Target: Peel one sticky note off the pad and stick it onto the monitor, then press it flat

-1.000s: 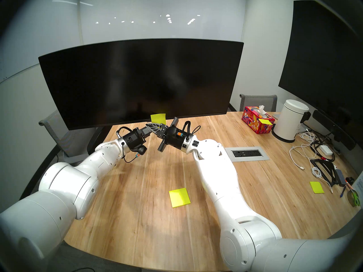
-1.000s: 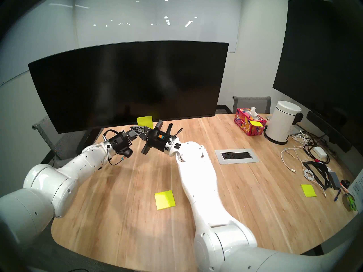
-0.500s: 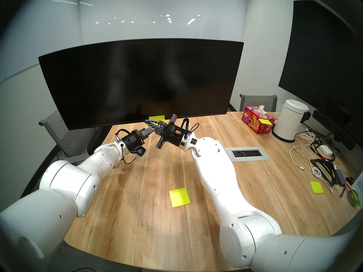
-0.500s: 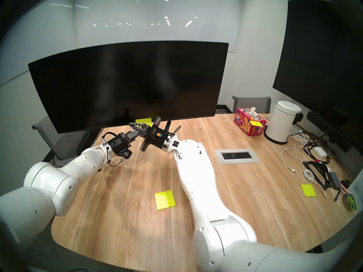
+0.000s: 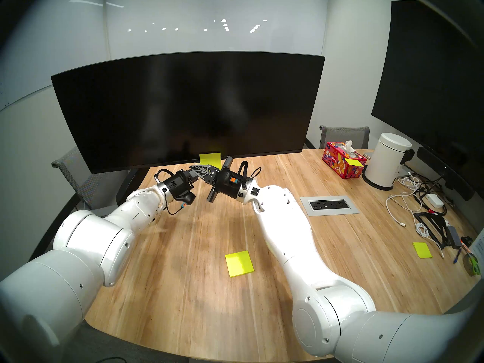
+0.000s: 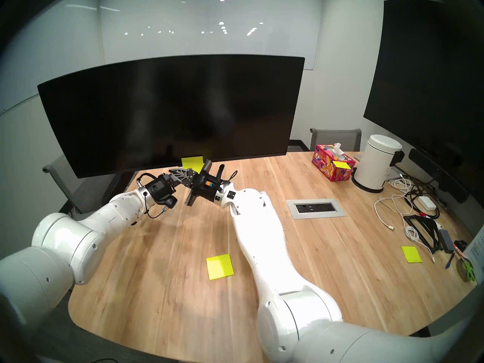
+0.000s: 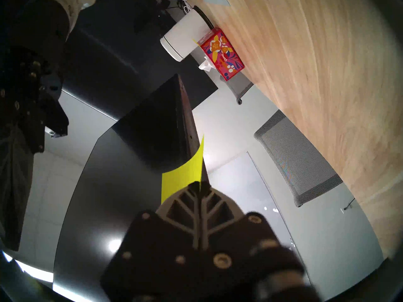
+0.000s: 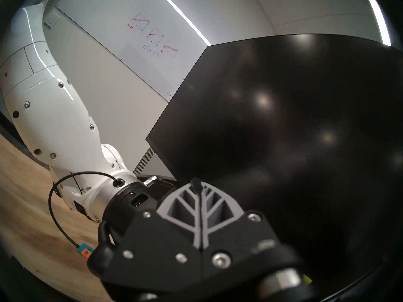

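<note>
A red floral tissue box (image 5: pixel 343 163), topped by a small yellow note (image 5: pixel 354 161), sat beside a white bin (image 5: pixel 387 160) on the wooden table (image 5: pixel 183 289). Tangled cables (image 5: pixel 416 197) lay near a power outlet panel (image 5: pixel 329 206); a spare note (image 5: pixel 422 250) rested at right.

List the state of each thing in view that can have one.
Left end effector: shut on single neon yellow-green sticky note.
Right end effector: shut, empty.
Wide curved black monitor: dark.
Square neon yellow-green pad: flat on wooden table.
Red floral tissue box: tissue protruding.
</note>
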Motion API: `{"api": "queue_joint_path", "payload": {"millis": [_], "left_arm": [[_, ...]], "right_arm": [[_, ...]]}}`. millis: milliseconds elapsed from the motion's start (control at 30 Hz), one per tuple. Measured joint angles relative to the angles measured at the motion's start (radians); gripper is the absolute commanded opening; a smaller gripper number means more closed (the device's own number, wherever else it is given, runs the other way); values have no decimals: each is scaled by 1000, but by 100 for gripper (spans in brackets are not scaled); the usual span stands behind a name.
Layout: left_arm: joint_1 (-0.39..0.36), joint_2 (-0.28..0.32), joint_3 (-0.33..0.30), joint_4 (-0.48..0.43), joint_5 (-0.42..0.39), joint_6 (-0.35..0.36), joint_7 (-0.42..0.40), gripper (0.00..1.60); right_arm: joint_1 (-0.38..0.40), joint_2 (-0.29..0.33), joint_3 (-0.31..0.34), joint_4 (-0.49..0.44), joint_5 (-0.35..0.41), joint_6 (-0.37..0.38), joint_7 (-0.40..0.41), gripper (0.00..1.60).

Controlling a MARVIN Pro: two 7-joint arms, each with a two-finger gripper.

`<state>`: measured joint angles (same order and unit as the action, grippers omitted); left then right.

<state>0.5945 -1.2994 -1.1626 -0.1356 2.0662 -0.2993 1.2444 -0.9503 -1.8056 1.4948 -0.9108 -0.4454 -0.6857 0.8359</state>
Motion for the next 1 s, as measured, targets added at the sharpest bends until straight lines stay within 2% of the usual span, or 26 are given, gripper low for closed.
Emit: {"api": "queue_joint_path", "payload": {"millis": [400,1000], "left_arm": [[0,-1,-3,0,0,1,2,0],[0,-3,-4,1,1,2,1,0]], "right_arm": [[68,-2,29,103,-48,-1,-54,0],[166,-17,56,246,-72,-15,-125,0]]}}
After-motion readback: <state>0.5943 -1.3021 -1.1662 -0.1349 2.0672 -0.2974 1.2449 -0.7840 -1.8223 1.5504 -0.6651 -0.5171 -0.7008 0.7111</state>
